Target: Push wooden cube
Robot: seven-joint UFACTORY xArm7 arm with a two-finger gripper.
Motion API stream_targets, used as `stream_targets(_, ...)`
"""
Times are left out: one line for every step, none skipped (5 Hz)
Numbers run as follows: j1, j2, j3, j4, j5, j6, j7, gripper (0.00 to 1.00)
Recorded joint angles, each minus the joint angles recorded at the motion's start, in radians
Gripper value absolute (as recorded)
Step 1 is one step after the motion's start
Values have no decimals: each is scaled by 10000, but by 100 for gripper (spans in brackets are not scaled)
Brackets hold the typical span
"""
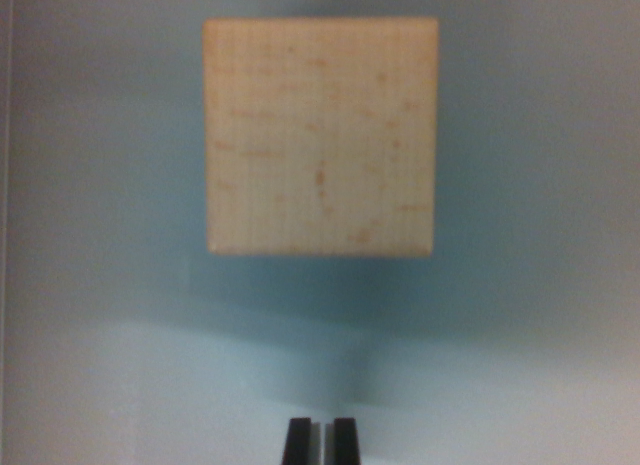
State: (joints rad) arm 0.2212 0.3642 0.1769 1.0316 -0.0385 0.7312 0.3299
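Pale blue-grey bench (pixel 90 285) fills nearly all of my wrist view, soft and blurred, darker toward twelve o'clock and lighter toward six, with a faint shadow band crossing below the middle. A thin paler strip runs down the far nine o'clock edge; I cannot tell what it is.

Next in size is the wooden cube (pixel 321 136), a light, speckled block showing me one broad square face. It sits above the centre of the view, toward twelve o'clock, its edges running square to the frame, so no side reads longer than another and it has no long axis to speak of. It rests on the bench with bare surface all round it.

Smallest are my jaws (pixel 320 442), two dark tips poking up at six o'clock, drawn close together with only a sliver of light between them and nothing held.

The cube lies straight toward twelve o'clock from my jaws, centred on their line and apart from them, with open bench between. I judge the push not yet begun: a straight advance toward twelve o'clock should meet the near face about its middle, which ought to keep the block from twisting.
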Motion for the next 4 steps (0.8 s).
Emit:
stream_targets(0, 0, 0, 0, 0, 0, 0, 100)
stream_targets(-5, 144, -20, 239, -10, 96, -28, 100)
stream_targets(-5, 144, -20, 239, -10, 96, -28, 100)
stream_targets(-10, 329, -45, 545, -24, 218, -65, 100)
